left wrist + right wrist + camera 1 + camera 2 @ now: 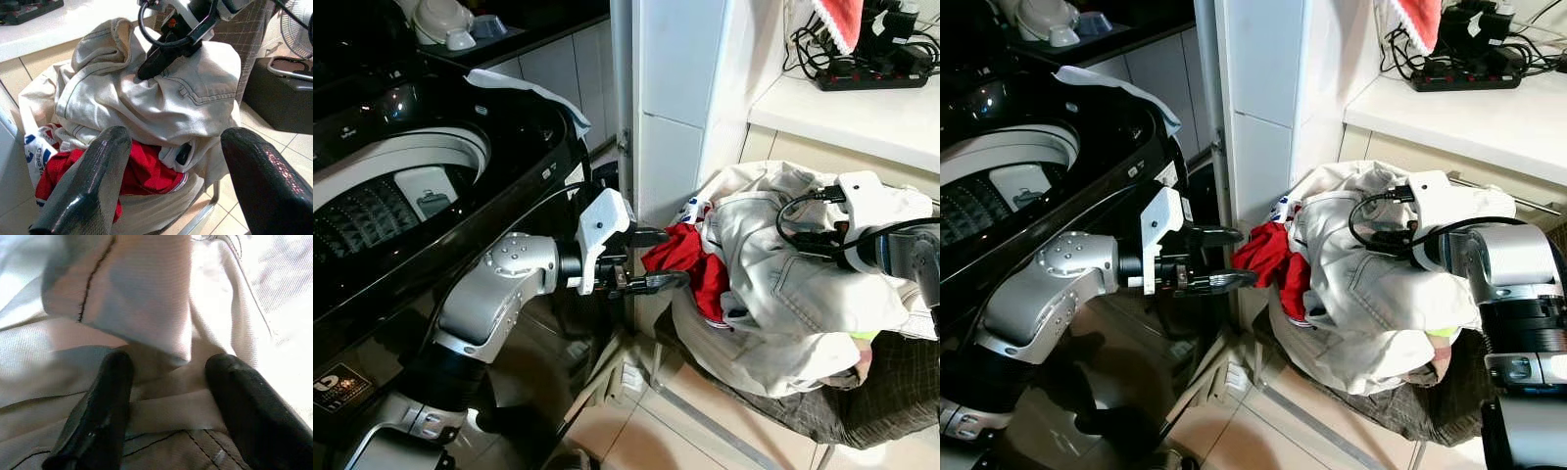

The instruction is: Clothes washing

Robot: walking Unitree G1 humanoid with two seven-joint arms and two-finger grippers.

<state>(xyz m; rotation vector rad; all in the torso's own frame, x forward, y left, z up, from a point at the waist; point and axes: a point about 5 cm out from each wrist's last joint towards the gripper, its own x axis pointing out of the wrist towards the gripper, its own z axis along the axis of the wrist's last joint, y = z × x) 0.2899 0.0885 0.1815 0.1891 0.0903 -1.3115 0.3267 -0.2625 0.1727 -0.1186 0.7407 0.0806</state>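
Right gripper [166,396] is pressing into the cream jeans [783,294], fingers apart around a fold. Left gripper [651,259] is hovering spread open beside the red garment [690,259].

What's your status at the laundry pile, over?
Left gripper open, at the red garment. Right gripper pressed into the cream jeans, fingers apart, fold between them. Washer lid open on the left. Nothing in the way.

Head views sharp, evenly lit; glare showing on the glossy black washing machine [401,196]. Right wrist view overexposing the cream trousers [274,293]. Left wrist end effector fingers [88,191] blurring close up.
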